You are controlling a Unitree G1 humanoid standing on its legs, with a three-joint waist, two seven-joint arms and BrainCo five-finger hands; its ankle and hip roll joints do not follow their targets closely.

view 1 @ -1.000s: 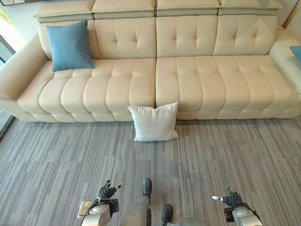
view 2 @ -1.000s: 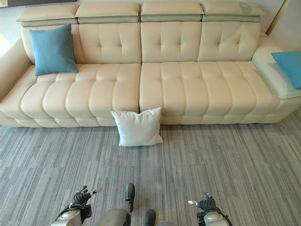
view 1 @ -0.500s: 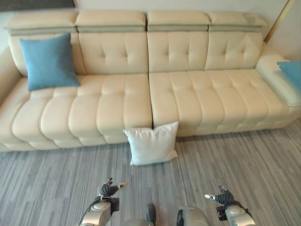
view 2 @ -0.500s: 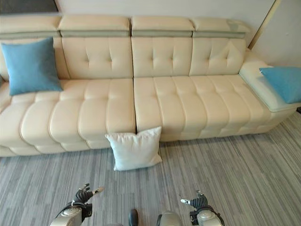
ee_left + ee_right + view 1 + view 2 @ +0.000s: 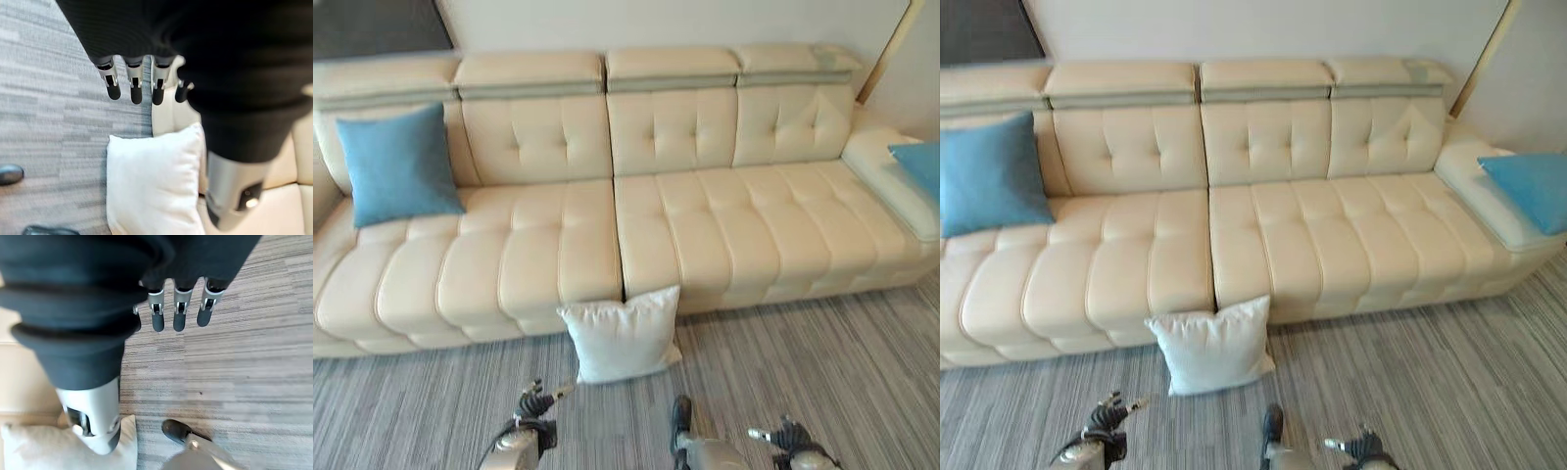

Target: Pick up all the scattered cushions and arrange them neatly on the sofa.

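A white cushion (image 5: 621, 334) stands on the grey carpet, leaning against the front of the cream sofa (image 5: 538, 264) near its middle seam; the left wrist view shows the white cushion (image 5: 151, 188) just past my fingers. A blue cushion (image 5: 396, 166) leans upright on the sofa's left end. Another blue cushion (image 5: 1525, 189) lies on the armrest at the right end. My left hand (image 5: 534, 403) hangs low above the carpet, short of the white cushion, its fingers relaxed and empty. Farther right my right hand (image 5: 783, 434) is also low, open and empty.
Striped grey carpet (image 5: 822, 362) spreads in front of the sofa. A pale wall (image 5: 656, 24) runs behind it, with a dark panel (image 5: 372, 27) at the upper left.
The camera has come closer to the sofa and turned: the sofa and white cushion sit lower in view. Both hands stay low and empty.
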